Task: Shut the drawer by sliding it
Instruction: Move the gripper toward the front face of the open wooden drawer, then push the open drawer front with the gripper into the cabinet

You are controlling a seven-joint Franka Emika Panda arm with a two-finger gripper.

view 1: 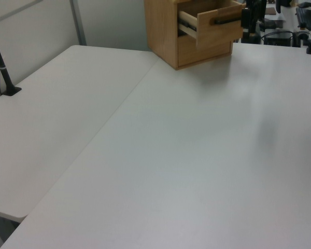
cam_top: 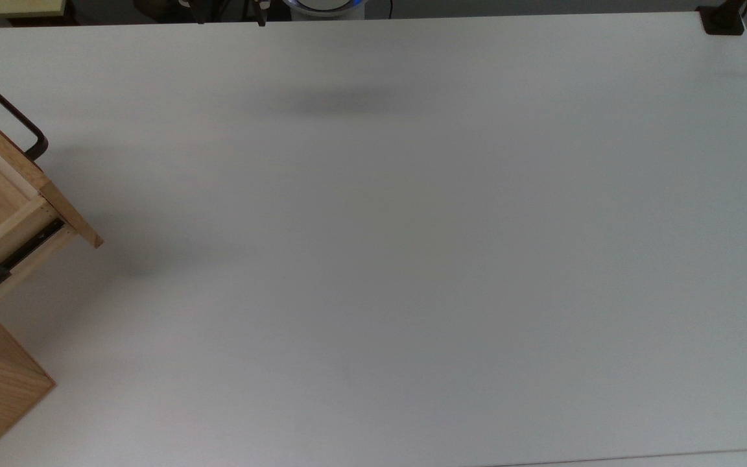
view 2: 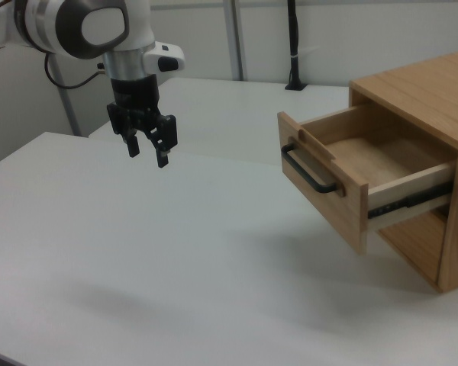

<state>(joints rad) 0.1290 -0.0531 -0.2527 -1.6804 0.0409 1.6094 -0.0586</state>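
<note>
My gripper [view 2: 146, 149] hangs above the table [view 2: 137, 252], fingers parted, holding nothing, well apart from the drawer [view 2: 332, 179]. The drawer stands pulled well out of the cabinet [view 2: 435, 107] at the table's edge on the right view's right; black handle [view 2: 309, 172] faces me, side rail [view 2: 408, 202] exposed. Best approach, I judge: come level with the flat front, press square beside the handle, push straight along the rail so nothing skews. Bare tabletop between us; nothing blocks. A black post [view 2: 294, 46] stands at the far edge.
</note>
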